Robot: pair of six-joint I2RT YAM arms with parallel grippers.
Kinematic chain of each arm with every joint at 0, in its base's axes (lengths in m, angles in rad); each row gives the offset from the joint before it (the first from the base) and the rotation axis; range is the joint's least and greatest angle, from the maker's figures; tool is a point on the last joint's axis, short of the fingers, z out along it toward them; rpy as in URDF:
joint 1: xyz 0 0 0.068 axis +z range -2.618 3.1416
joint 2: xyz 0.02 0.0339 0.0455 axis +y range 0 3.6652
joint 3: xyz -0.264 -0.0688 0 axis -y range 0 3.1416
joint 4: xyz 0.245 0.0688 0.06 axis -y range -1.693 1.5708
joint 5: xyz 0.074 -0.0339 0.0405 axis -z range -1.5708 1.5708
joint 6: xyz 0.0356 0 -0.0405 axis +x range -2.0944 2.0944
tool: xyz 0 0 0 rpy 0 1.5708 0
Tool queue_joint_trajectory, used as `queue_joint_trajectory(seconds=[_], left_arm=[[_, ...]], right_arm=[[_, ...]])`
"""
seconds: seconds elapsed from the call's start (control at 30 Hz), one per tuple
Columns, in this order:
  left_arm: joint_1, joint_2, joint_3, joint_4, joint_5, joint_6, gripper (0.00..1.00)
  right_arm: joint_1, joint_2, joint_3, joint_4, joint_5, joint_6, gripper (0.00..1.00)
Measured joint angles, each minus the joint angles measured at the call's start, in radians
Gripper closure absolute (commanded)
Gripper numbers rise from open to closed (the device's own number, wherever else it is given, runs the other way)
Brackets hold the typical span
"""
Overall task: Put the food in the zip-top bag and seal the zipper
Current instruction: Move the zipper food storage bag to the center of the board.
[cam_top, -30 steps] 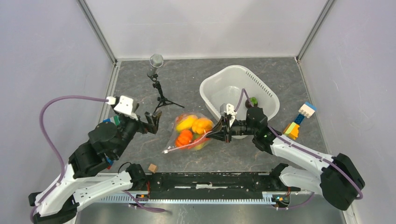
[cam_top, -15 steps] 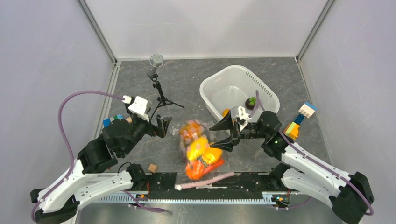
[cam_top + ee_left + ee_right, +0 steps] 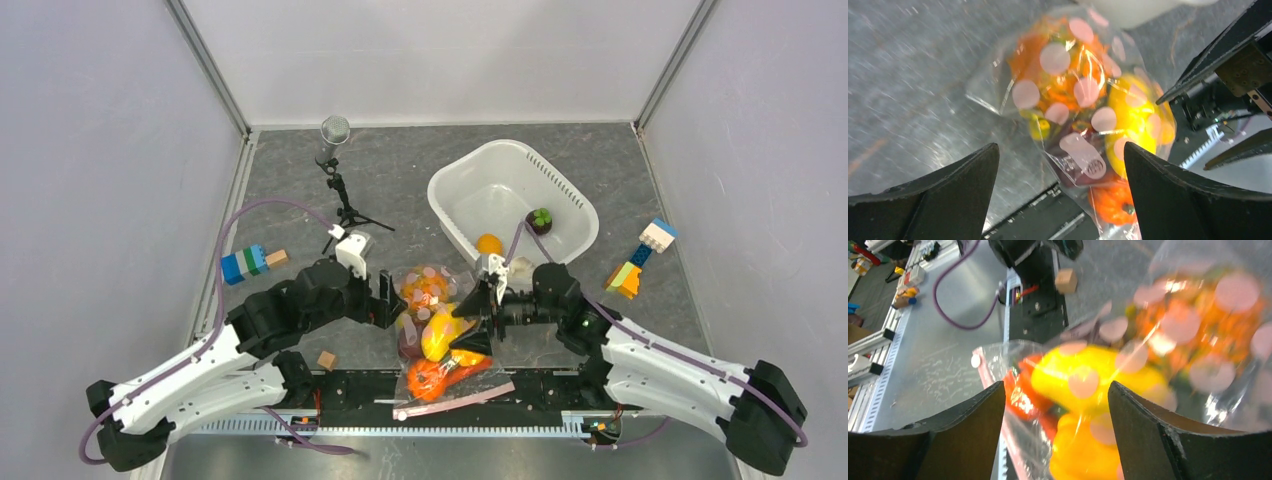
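Top external view, lower middle of the frame: nearest me the zipper [image 3: 455, 397] lies as a pink strip across the black base rail [image 3: 560, 385], so the bag's mouth end sits off the table top, and I cannot tell whether it is pressed shut. That is my main worry. If the mouth is open, any tug from either side could roll the food [image 3: 437, 337] out over the rail, and the strip lying flat on metal gives a finger little to get under. Just above it the zip-top bag [image 3: 425, 280] bulges with yellow and orange pieces, flanked by both tools. The left gripper [image 3: 388, 303] is spread wide at the bag's left side with nothing in it; the left wrist view shows the film beyond the fingertips, not between them. The right gripper [image 3: 478, 322] also has its jaws apart, with the bag ahead of them and nothing pinched that I can see. The film looks slick and taut over round pieces, so I judge a closing jaw could catch a fruit rather than plastic and squirt the bag sideways. Farther up, in the white tub [image 3: 556, 182], a maroon fruit [image 3: 540, 218] and an orange piece [image 3: 488, 243] sit outside the bag; sealing now would leave them behind.
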Motion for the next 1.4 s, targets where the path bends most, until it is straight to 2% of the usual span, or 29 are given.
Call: queue_joint_trajectory(seconds=[0.13, 0.4, 0.53, 0.67, 0.87, 0.97, 1.1, 1.4], left_arm=[[0.0, -0.015, -0.063, -0.018, 0.094, -0.095, 0.0], [-0.002, -0.038, -0.159, -0.025, 0.211, -0.233, 0.0], [-0.013, -0.005, -0.217, -0.006, 0.25, -0.266, 0.0], [-0.013, 0.011, -0.275, 0.048, 0.285, -0.281, 0.0], [-0.013, 0.051, -0.348, 0.221, 0.312, -0.309, 0.01], [-0.013, 0.086, -0.359, 0.3, 0.283, -0.319, 0.01], [0.003, 0.108, -0.358, 0.351, 0.223, -0.316, 0.01], [0.153, 0.136, -0.31, 0.359, 0.108, -0.217, 0.0]], right_arm=[[0.028, -0.122, -0.073, -0.124, 0.072, 0.014, 0.17], [0.028, -0.368, -0.084, -0.43, 0.28, 0.02, 0.11], [0.029, -0.435, -0.161, -0.461, 0.34, 0.103, 0.11], [0.03, -0.444, -0.305, -0.394, 0.334, 0.219, 0.11], [0.03, -0.261, -0.344, -0.19, 0.271, 0.285, 0.12], [0.03, -0.081, -0.274, -0.14, 0.249, 0.244, 0.14], [0.03, 0.074, -0.175, -0.113, 0.263, 0.179, 0.12], [0.03, 0.358, 0.055, -0.067, 0.396, 0.078, 0.09]])
